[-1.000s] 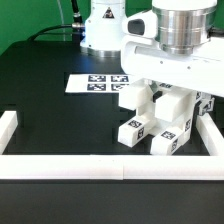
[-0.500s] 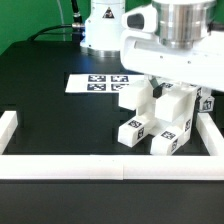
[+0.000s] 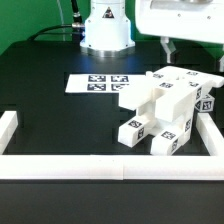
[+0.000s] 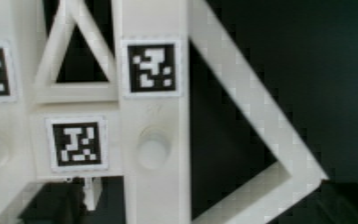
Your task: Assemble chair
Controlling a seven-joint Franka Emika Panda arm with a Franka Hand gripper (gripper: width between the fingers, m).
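**Exterior and wrist views, read from the exterior view's left.** A long white border rail [image 3: 8,125] edges the black worktop [image 3: 50,110]. Next comes the thin flat white marker board [image 3: 100,82], lying in front of the arm's white base [image 3: 105,25].

Toward the exterior view's right, just inside the front rail, rests the chair [image 3: 162,112], a cluster of white blocky plastic parts bearing black-and-white square tags [image 3: 133,127]. Its long axis appears to run diagonally, from the tagged block ends near the front rail back toward the right. In the wrist view the X-braced frame [image 4: 155,115] faces the camera.

The jaws hang above the chair, spread wide and pinching nothing.

The parts look stiff, light and smooth, so probably slippery. A straight post or bar likely offers a firmer hold than the thin diagonal braces. How firmly the joints are seated cannot be told.
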